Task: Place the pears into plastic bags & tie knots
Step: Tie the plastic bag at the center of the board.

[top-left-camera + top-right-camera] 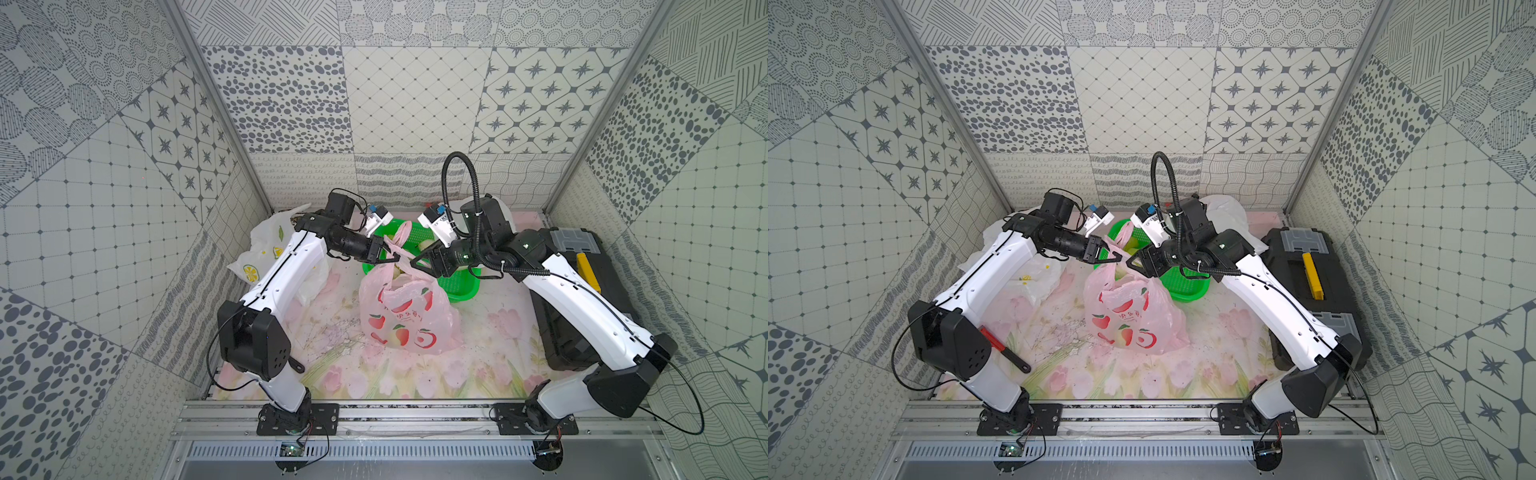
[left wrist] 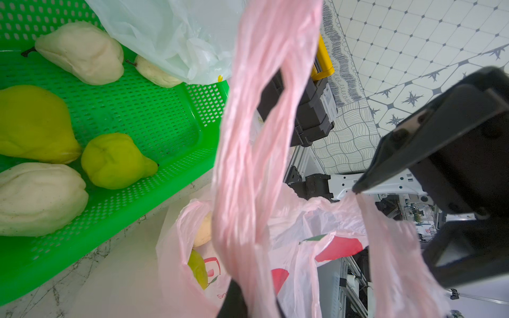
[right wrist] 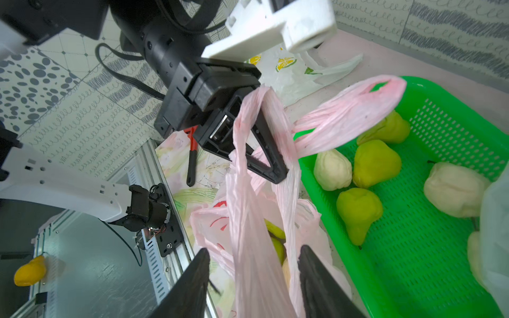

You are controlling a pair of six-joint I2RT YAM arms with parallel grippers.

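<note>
Metal rail [image 1: 415, 415] comes first, right at the near edge, and both arms are bolted to it. Past the rail lies a flower mat [image 1: 490, 340]. In the middle of the mat sits the pink bag [image 1: 405, 320] with red fruit pictures. Its top is not tied. Inside it, the left wrist view shows a green pear [image 2: 198, 268] and a cream pear [image 2: 203, 232] close together.

The left claw [image 1: 388, 254] is squeezed closed on one pink handle [image 3: 242, 143] and holds it up above the bag. A pink loop [image 3: 349, 115] sticks out past that claw, over the basket. The right claw [image 1: 417, 262] faces the left one, very near it. Its two fingers [image 3: 192, 283] stand apart, with pink handle strips running between them. It is hard to tell if either finger touches the plastic.

Just behind the pink bag is a green basket [image 1: 461, 289] full of little holes. More pears [image 3: 376, 162] lie in it, some green and some cream. A plain white bag [image 2: 170, 35] hangs over one end of the basket. The lemon bag [image 1: 259, 249] lies on the left side, partly under the left arm. A black tool box [image 1: 1279, 266] with a yellow handle sits on the right side. A red tool [image 1: 994, 343] lies on the mat by the left arm's elbow.
</note>
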